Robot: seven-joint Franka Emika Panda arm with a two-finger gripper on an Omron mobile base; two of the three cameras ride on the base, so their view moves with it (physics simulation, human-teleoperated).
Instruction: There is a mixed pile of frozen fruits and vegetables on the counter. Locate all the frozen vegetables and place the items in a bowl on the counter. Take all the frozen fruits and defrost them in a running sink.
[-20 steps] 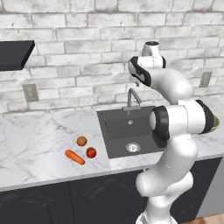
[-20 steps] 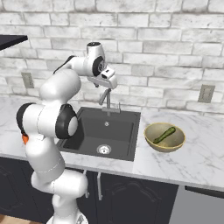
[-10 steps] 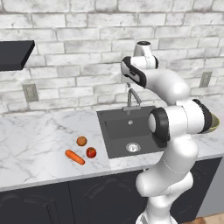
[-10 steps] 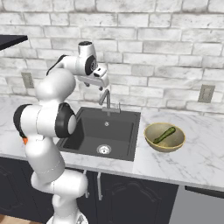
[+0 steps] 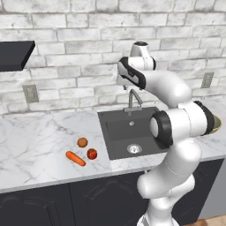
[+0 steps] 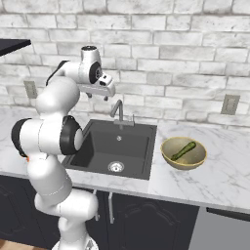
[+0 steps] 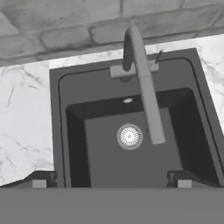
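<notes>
My gripper (image 6: 101, 95) hangs open and empty high above the back left part of the black sink (image 6: 132, 146), left of the curved grey faucet (image 6: 117, 111). From the left base view the gripper (image 5: 125, 83) sits just above the faucet (image 5: 134, 99). Left of the sink (image 5: 115, 132) on the counter (image 5: 35, 145) lie the orange carrot (image 5: 75, 158), the dull orange fruit (image 5: 82, 142) and the red fruit (image 5: 92, 153). The tan bowl (image 6: 183, 153) stands right of the sink with the green stick (image 6: 183, 150) inside. The hand view looks down on the basin (image 7: 100, 162), drain (image 7: 129, 136) and faucet (image 7: 142, 83).
A brick wall runs behind the counter (image 6: 224, 166), with outlets (image 5: 30, 93) (image 6: 229, 104) on it. A dark shelf (image 5: 13, 54) juts out at the upper left. No water runs from the faucet. Dark cabinet doors (image 5: 97, 198) sit below the counter.
The hand has swung leftward over the sink, away from the bowl side, with its jaws staying open. The fruits, carrot and bowl have not moved.
</notes>
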